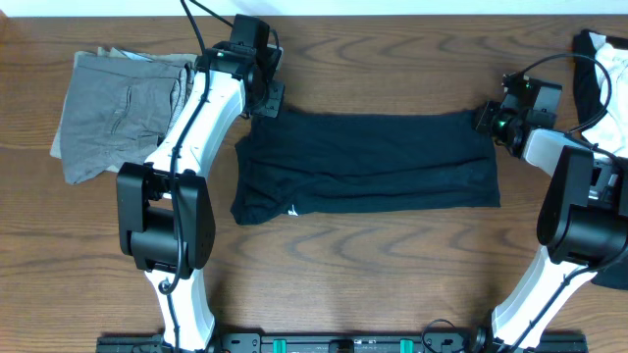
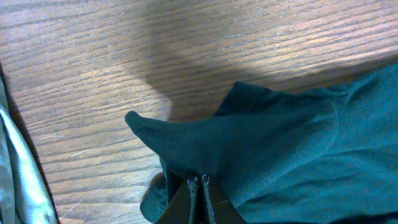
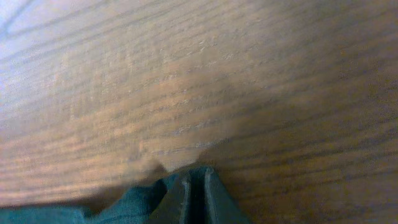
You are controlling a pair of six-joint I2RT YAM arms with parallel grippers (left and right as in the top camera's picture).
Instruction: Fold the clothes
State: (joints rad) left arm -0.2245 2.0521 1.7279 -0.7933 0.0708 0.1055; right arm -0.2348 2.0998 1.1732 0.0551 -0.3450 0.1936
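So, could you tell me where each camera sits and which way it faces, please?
Overhead: above the table, facing down at T-shirt and grey shorts; left arm and right arm show.
Left wrist: on the left arm, facing along the left end effector, shut on T-shirt fabric.
Right wrist: on the right arm, low over wood; the right end effector pinches a T-shirt corner.
Shared: all three show the T-shirt.

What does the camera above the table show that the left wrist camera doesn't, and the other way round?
Only overhead: the whole dark T-shirt laid out as a band, the right gripper at its right corner, a black-and-white garment at the right edge. Only left wrist: the left gripper shut on a raised fold of shirt, close up. Both: the shirt, the wooden table, the grey shorts.
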